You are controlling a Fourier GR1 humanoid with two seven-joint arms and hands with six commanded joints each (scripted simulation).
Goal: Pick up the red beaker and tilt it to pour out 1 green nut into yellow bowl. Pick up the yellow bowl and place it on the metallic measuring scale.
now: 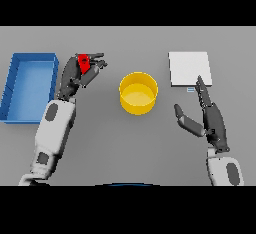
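Fingers of the left hand (80,73) were curled round the red beaker (83,62), holding it above the desk (100,138) toward the far left, just to the right of the blue tray (15,85). Only a small red part of the beaker showed between the dark fingers, so its tilt could not be told. The yellow bowl (138,93) stood upright near the middle of the desk, to the right of the beaker and apart from it; no nut could be made out inside it. The scale (189,68), a pale square plate, lay toward the far right edge. The right hand (212,120) hovered near the scale's front edge, fingers straight and thumb spread, holding nothing and well apart from the bowl.
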